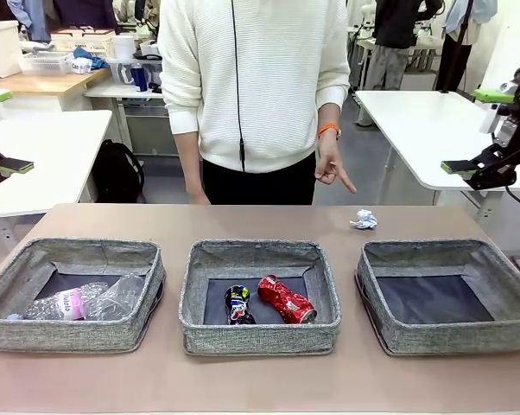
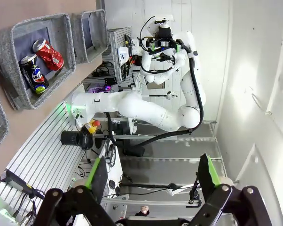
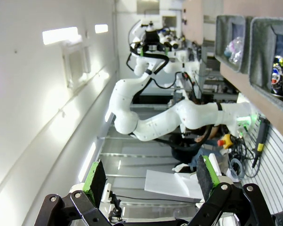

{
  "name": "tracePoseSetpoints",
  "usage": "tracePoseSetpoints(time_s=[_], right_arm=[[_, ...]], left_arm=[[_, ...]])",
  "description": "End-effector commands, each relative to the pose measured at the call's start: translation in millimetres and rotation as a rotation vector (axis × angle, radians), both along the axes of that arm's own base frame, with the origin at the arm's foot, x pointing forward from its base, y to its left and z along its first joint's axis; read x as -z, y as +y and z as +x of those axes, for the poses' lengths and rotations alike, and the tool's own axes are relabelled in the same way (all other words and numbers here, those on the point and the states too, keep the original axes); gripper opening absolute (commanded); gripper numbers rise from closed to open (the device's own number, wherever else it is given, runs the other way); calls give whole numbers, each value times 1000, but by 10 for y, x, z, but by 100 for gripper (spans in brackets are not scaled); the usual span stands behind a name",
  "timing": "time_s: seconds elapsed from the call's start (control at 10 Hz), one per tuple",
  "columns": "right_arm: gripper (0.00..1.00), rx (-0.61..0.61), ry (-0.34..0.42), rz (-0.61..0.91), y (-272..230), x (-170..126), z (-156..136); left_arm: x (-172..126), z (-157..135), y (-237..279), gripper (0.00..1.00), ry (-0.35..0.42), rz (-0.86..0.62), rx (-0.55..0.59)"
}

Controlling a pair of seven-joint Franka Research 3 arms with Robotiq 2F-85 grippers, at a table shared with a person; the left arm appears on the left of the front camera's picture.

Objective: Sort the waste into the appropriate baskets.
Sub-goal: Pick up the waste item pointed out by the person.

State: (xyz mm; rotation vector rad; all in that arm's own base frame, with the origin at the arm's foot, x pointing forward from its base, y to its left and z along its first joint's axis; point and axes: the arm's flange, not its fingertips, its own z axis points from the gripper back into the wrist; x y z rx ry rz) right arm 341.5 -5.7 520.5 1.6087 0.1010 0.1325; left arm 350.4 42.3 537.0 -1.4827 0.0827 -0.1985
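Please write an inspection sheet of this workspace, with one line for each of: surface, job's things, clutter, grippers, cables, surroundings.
Surface: brown table, three grey woven fabric baskets in a row.
Job's things: left basket holds a clear plastic bottle with pink label and a clear plastic cup; middle basket holds a crushed dark can and a crushed red can; right basket holds nothing; crumpled white paper ball lies on the table behind it.
Clutter: nothing seen.
Grippers: left gripper open, holding nothing; right gripper open, holding nothing.
Cables: black cable hangs down the person's white sweater.
Surroundings: person's hand points toward the paper ball; white tables behind.
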Motion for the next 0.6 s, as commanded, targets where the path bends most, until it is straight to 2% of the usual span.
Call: tracePoseSetpoints(time_s=[0.0,0.3,0.4,0.5], right_arm=[[100,-8,-6,6,3,-32,-5],[100,0,0,0,0,0,0],[100,190,-199,-420,117,-57,-12],[100,454,-302,-1109,308,-118,1]], left_arm=[[5,-12,21,100,-18,5,15],[5,-12,21,100,-18,5,15],[5,-12,21,100,-18,5,15],[5,-12,21,100,-18,5,15]])
